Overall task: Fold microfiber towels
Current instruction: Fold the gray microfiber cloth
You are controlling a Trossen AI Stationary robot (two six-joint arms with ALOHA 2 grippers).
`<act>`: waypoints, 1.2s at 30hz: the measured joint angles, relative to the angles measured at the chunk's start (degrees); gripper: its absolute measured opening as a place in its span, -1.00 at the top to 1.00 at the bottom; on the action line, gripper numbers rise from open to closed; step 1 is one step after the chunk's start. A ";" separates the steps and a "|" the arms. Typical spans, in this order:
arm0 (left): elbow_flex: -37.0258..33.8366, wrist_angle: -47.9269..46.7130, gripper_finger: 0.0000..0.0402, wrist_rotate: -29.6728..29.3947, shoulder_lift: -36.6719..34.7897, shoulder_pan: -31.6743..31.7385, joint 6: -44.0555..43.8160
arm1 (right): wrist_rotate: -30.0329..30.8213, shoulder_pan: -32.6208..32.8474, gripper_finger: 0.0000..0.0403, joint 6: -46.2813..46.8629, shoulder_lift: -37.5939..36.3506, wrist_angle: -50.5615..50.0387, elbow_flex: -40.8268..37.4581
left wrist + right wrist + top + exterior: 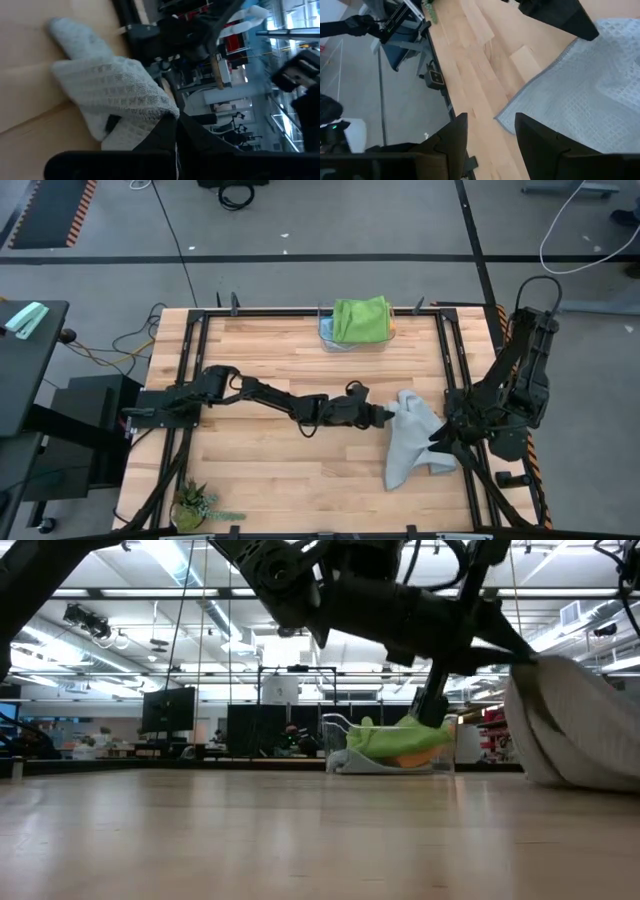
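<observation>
Your left gripper (388, 414) reaches across the middle of the surface (270, 350), its fingers pinched shut on the near edge of the light grey towel (412, 442). You can see that in the left wrist view, where the waffle-weave cloth (112, 95) bunches up right at the closed fingers. The grey towel lies rumpled at about four o'clock on the surface, one end trailing toward the front edge. Your right gripper (490, 135) waits at the three o'clock edge, fingers spread apart with nothing between them, hovering over the towel's corner (580, 95).

Now look to twelve o'clock: a clear basket (328, 332) sits at the far edge, and the bright green towel (361, 319) lies folded on top inside it. Light blue cloth (327, 326) peeks out on one side and a sliver of yellow-orange (412, 755) shows beneath the green in the low view.
</observation>
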 joint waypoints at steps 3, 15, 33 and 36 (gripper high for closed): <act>0.02 0.31 0.97 -0.84 -1.44 -0.02 2.22 | 0.00 -1.11 0.18 -1.02 0.92 -0.01 0.00; 0.10 -22.24 0.97 -6.11 -14.19 0.74 16.00 | 1.42 -2.27 0.38 -3.69 1.91 -0.09 0.00; 0.07 -49.85 0.97 -8.97 -25.97 2.86 20.81 | 4.54 -18.60 0.40 -19.31 2.82 7.87 0.02; 0.07 -49.72 0.96 -8.23 -25.97 3.37 20.73 | 3.32 -22.30 0.40 -20.43 4.84 6.66 0.02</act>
